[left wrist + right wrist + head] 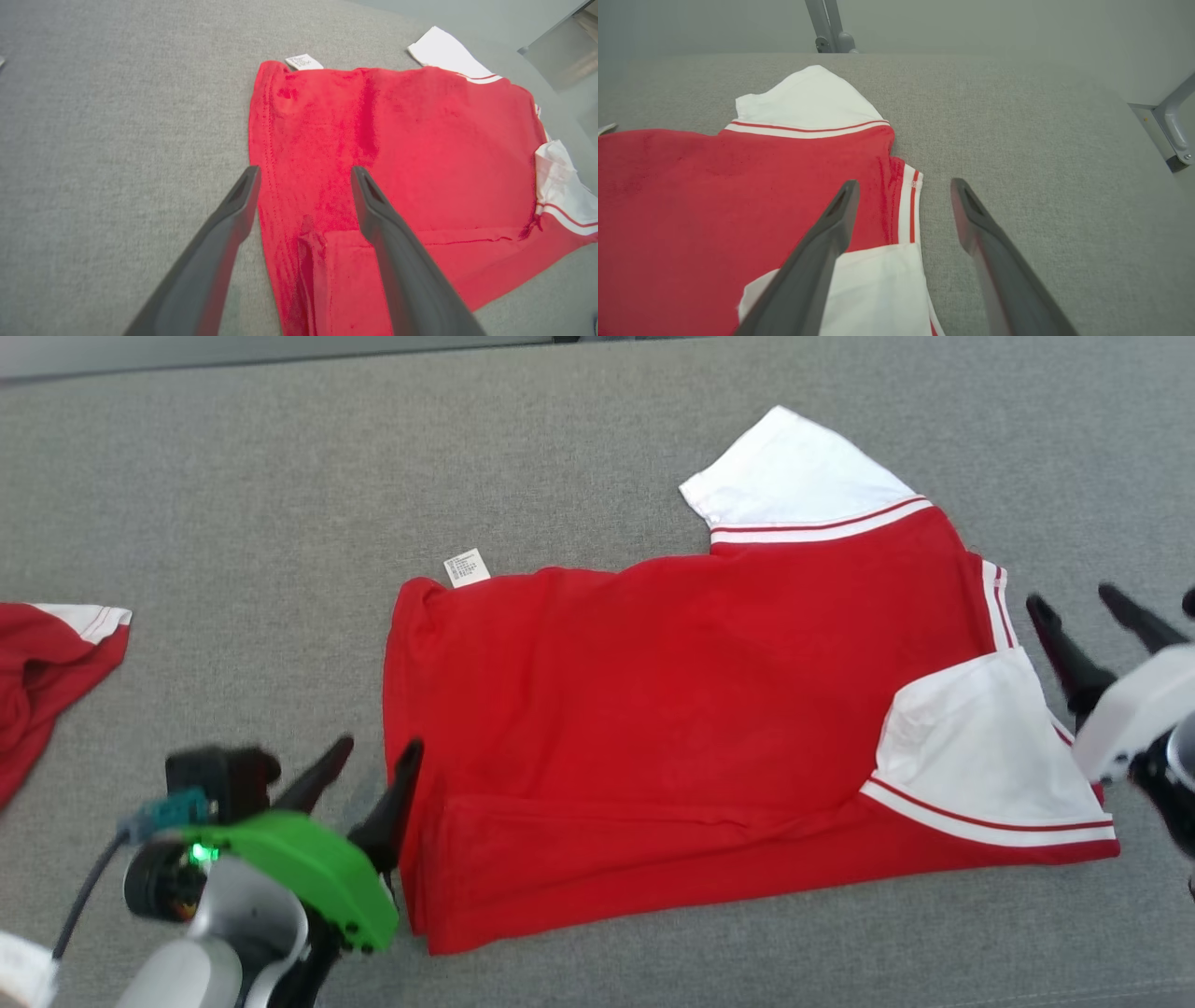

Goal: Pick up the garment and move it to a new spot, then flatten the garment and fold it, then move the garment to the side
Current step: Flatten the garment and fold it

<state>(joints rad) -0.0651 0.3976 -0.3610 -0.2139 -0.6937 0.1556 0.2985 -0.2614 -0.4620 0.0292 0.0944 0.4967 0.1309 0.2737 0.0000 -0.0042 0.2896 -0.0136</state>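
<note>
Garment (691,709) lies between left gripper (379,745) and right gripper (1074,596), both spread wide, empty

Our head camera looks steeply down over the whole garment (672,728); our wrist cameras hover close above its opposite ends, all sharing its red body.

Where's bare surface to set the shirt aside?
Free: grey surface beyond the red shirt; the gap between its hem and the second red garment. Crowded: left gripper at the hem, right gripper by the collar.
</note>
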